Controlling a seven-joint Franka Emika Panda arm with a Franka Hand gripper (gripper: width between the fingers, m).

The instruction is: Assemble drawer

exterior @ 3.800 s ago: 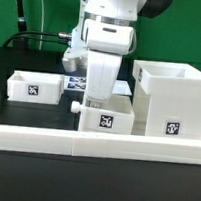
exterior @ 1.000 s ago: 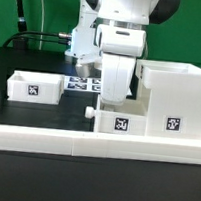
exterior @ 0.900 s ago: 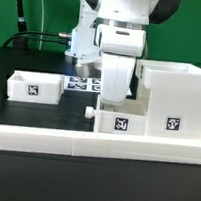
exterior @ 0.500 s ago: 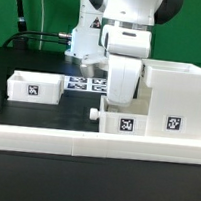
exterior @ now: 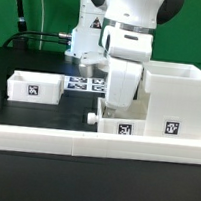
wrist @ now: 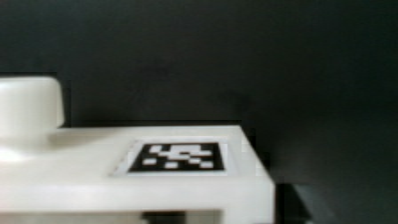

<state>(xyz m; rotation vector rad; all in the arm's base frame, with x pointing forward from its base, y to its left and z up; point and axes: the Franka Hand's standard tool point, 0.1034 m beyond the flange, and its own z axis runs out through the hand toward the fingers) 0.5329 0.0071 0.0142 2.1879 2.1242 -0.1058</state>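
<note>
The large white casing (exterior: 175,99) stands at the exterior view's right, open at the top, with a tag on its front. My gripper (exterior: 117,103) reaches down into a small knobbed tray (exterior: 118,125) and is letting go of its front wall. The tray sits right beside the casing's left side, and its knob (exterior: 92,117) points to the exterior view's left. The wrist view shows this tray's tagged face (wrist: 178,157) and its knob (wrist: 27,105); my fingertips are mostly hidden there. A second tray (exterior: 35,87) rests at the left.
The long low white border wall (exterior: 84,143) runs along the front of the table. The marker board (exterior: 87,84) lies flat behind the trays. Cables and a green backdrop are at the back left.
My gripper and the tray it held have moved to the exterior view's right. The left tray has not moved.
</note>
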